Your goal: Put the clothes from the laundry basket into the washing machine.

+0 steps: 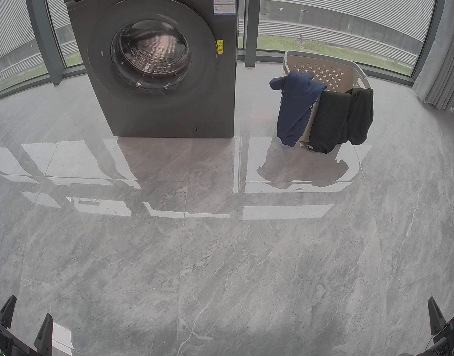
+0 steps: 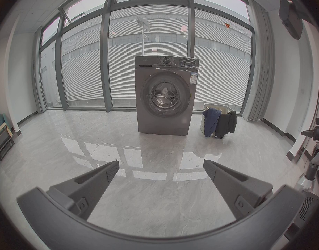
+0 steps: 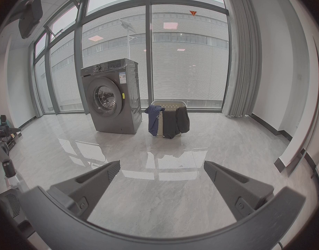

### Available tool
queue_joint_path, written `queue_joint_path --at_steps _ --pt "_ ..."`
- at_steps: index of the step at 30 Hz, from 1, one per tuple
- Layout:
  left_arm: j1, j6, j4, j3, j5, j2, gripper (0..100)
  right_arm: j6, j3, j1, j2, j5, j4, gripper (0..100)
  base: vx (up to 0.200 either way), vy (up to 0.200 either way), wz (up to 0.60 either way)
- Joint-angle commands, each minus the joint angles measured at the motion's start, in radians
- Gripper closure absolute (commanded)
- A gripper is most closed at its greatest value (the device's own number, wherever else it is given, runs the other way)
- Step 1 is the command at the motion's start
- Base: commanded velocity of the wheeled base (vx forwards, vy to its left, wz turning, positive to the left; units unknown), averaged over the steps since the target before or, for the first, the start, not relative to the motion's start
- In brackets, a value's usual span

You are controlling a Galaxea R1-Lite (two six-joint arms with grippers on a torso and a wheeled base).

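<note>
1. I see the grey front-loading washing machine (image 1: 153,60) standing on the glossy grey tiled floor (image 1: 227,253), by the windows.
2. Beside it on my right is the cream perforated plastic laundry basket (image 1: 330,70). A navy blue garment (image 1: 296,105) and dark clothes (image 1: 340,117) hang over its near rim.
3. Left pincer (image 2: 160,163) and right pincer (image 3: 161,164) both gape wide, holding nothing, well apart from the basket.

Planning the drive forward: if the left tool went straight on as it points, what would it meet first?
The left tool would likely reach the washing machine, far off; the floor between looks free.

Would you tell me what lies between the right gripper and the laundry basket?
Only bare grey floor, from the right gripper to the laundry basket, in the right wrist view.
</note>
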State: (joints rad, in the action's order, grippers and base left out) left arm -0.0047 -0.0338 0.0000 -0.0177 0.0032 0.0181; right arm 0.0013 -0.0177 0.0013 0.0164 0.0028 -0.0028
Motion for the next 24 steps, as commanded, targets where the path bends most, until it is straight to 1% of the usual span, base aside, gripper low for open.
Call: queue_joint_path --at_steps 1,10,24 --pt "0.0 0.0 0.0 0.016 0.001 -0.013 0 0.0 0.018 0.0 -0.015 0.0 0.0 0 0.0 0.0 0.0" --pt "0.0 0.003 0.0 0.016 0.0 -0.013 0 0.0 0.018 0.0 -0.015 0.002 0.0 0 0.0 0.0 0.0" --pt "0.0 -0.001 0.0 0.016 0.001 -0.013 0 -0.001 0.018 0.002 -0.015 0.008 -0.002 0 0.0 0.0 0.0"
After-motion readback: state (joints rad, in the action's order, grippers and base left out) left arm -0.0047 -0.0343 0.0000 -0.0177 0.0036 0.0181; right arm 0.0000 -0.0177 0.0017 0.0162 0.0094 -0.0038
